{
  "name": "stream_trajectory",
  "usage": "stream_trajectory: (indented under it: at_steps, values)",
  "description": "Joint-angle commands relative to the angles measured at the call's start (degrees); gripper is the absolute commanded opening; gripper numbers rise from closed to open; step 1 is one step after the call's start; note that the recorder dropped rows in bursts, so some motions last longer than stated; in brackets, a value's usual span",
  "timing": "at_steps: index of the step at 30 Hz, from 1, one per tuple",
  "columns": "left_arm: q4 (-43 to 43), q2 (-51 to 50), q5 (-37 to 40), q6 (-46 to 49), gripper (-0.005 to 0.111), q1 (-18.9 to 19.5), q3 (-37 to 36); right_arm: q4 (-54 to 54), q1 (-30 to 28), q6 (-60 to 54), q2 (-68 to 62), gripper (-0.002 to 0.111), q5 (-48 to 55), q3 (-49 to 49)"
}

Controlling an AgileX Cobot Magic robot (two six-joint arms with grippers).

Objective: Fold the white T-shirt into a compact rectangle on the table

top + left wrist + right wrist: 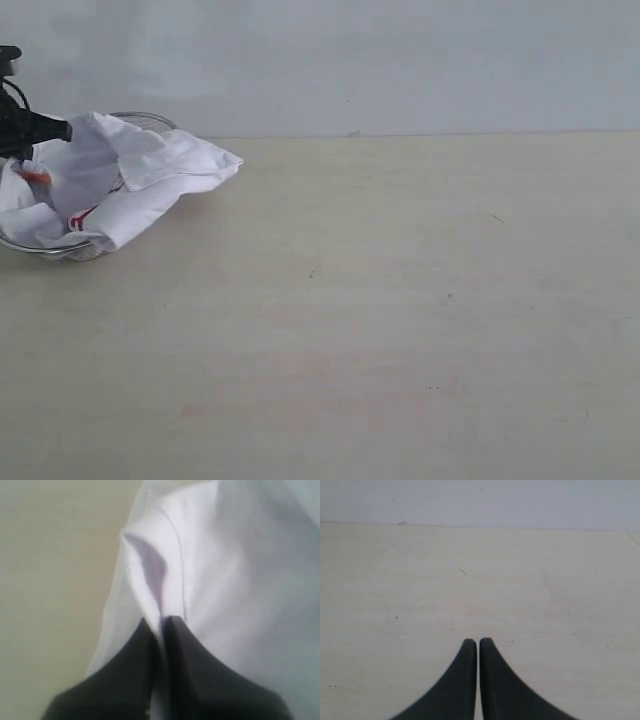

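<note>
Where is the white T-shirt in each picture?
Exterior view: white T-shirt crumpled at the far left.
Left wrist view: fills most of the picture, pinched between the left gripper's fingers.
Right wrist view: not in it.
Shared landmark: the pale table, seen in all three.

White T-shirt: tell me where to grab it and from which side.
Probably the loose flap of the white T-shirt jutting past the wire basket rim, approached from the open table on its right in the exterior view: it lies free and thin. The left gripper pinches a fold farther left.
</note>
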State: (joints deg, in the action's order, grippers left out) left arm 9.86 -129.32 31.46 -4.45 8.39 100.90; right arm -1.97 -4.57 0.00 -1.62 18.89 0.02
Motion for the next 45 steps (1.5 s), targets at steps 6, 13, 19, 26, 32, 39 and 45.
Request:
stream_trajectory:
  at_steps: [6,13,19,26,32,39,45]
  values:
    - [-5.55,4.33,-1.48,0.78,0.004,0.40,0.04,-0.11,-0.38,0.00,0.36,0.000,-0.38,-0.02]
    - [-15.03,9.12,-0.99,8.14,0.004,0.40,0.04,-0.11,-0.38,0.00,0.36,0.000,-0.38,-0.02]
    - [-26.45,14.77,0.17,18.31,0.004,0.40,0.04,-0.11,-0.38,0.00,0.36,0.000,-0.38,-0.02]
    - [-39.75,22.39,5.00,28.42,0.004,0.40,0.04,-0.11,-0.38,0.00,0.36,0.000,-0.38,-0.02]
    - [-46.74,30.54,10.48,34.11,0.004,0.40,0.04,-0.11,-0.38,0.00,0.36,0.000,-0.38,-0.02]
    - [-55.47,37.34,19.93,37.55,0.004,0.40,0.04,-0.11,-0.38,0.00,0.36,0.000,-0.50,-0.02]
    - [-36.10,37.51,22.54,26.66,0.004,0.40,-4.05,-0.11,-0.38,0.00,0.36,0.000,-0.50,-0.02]
